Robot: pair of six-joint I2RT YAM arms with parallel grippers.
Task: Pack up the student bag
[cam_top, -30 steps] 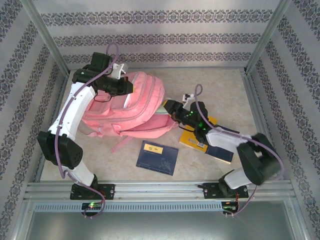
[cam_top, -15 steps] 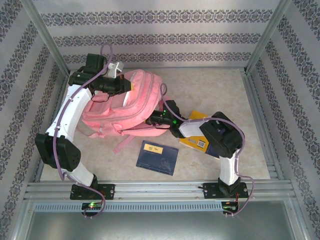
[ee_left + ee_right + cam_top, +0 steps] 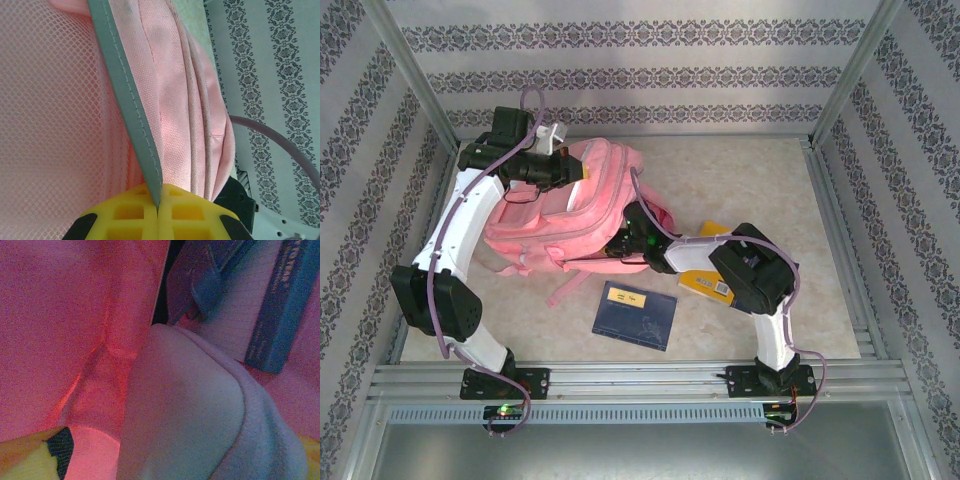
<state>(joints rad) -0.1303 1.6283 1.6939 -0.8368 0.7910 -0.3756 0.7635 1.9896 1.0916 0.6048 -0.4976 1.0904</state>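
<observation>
From above, the student bag lies on its side on the pale table, a big soft pink heap with a strap trailing off its near edge. The left gripper sits at the bag's far upper edge. The right gripper reaches into the bag's mouth on its right side. A dark blue notebook lies flat on the near side of the bag, apart from it. A yellow book lies to the bag's right, partly under the right arm.

The left wrist view adds detail the overhead cannot resolve. The yellow fingertips, moulded with square hollows, are pressed together on a grey-green stitched trim strip of the bag. On one side of the strip is open pink mesh. On the other is tightly woven pink cloth in soft folds.

The right wrist view looks from inside the bag, where everything glows pink. A pale rounded shape, soft-looking and smooth, lies between the right gripper's fingers. Their yellow tips sit far apart at the lower corners, and whether they grip the shape cannot be told. Beyond it, deeper in the bag, stand flat items with blue edges and pale faces between them.
</observation>
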